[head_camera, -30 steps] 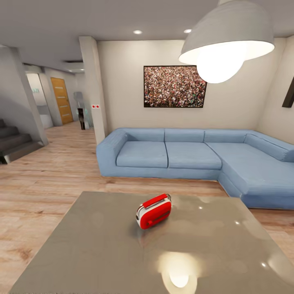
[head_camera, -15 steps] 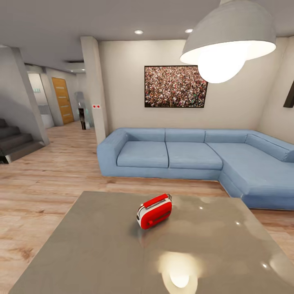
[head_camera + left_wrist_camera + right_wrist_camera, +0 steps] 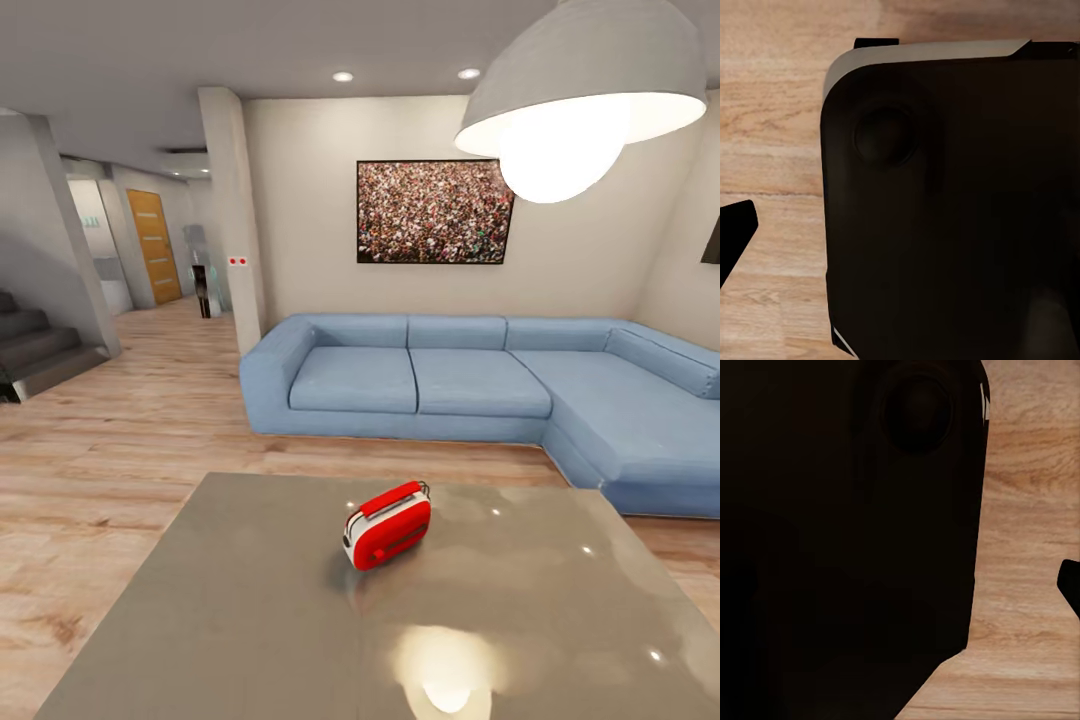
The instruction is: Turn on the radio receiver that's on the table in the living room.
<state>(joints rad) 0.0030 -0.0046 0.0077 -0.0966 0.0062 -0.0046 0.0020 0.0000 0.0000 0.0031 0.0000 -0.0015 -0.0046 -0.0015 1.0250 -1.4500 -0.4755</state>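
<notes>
Seen from the head camera: the radio receiver, red with white trim, standing on the table about midway across the glossy grey top, toward the far half, turned at an angle with its thin handle uppermost. Just in front of the radio, a bright reflection of the pendant lamp on the tabletop. Beyond the table, past a strip of wood plank floor, the long blue L-shaped sofa, its corner section running forward on the right of the radio. Above the sofa, the crowd-photo picture on the wall. Right at the sofa's left end, a pillar, then a hallway with an orange-brown door and dark stairs.

From the left wrist camera: a dark rounded body of the robot over plank floor, with a black tip at the edge of the picture. From the right wrist camera: much the same, a dark rounded body above floor planks.

Cannot tell whether either pincer stands apart or together, nor how the radio lies relative to either.
</notes>
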